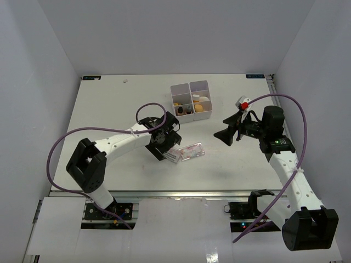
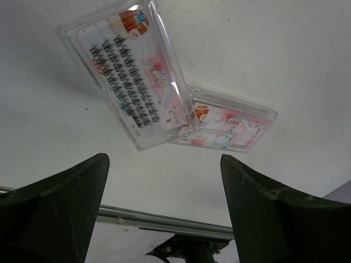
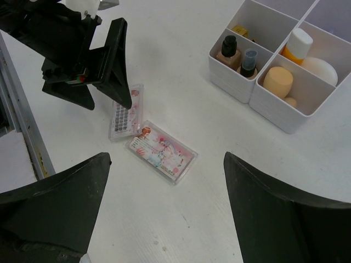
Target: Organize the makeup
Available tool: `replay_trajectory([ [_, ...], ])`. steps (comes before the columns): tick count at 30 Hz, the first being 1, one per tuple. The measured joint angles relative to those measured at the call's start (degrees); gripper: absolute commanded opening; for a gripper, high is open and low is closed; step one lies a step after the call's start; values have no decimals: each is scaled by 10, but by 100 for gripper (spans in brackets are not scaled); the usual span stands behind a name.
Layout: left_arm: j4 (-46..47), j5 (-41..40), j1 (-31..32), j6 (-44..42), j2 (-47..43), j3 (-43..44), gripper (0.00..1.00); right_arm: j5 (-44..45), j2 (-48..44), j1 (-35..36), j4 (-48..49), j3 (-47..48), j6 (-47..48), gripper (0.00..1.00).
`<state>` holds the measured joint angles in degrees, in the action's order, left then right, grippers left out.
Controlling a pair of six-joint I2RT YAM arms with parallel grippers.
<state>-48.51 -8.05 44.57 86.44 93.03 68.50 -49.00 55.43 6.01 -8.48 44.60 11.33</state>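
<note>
1. Makeup packets point(image 2: 129, 76): two flat clear cases, overlapping on the table point(image 2: 285, 44), just ahead of the left gripper point(image 2: 163, 164).
2. Left gripper and right gripper point(image 3: 164, 164): jaws wide, empty.
3. Handling, as judged: light, rigid, slick. Pinch across the narrow width.

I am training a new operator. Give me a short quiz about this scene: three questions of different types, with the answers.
1. True or false: the two clear lash packets lie inside the white compartment box.
2. The fingers of the left gripper are: A) open and empty; B) shut on a packet; C) shut on a sponge.
3. Which is nearer the packets: the left gripper or the right gripper?
Key: 1 false; 2 A; 3 left.
</note>
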Motion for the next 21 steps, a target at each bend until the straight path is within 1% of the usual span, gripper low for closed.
replay_trajectory([
  [5, -19, 17, -4, 9, 44, 38, 98, 6, -2, -2, 1, -5, -7, 90],
  [11, -30, 33, -11, 13, 86, 51, 98, 8, -8, -3, 1, -5, -8, 90],
  [21, -28, 50, -36, 12, 102, 51, 98, 8, -9, -3, 1, -5, -10, 90],
])
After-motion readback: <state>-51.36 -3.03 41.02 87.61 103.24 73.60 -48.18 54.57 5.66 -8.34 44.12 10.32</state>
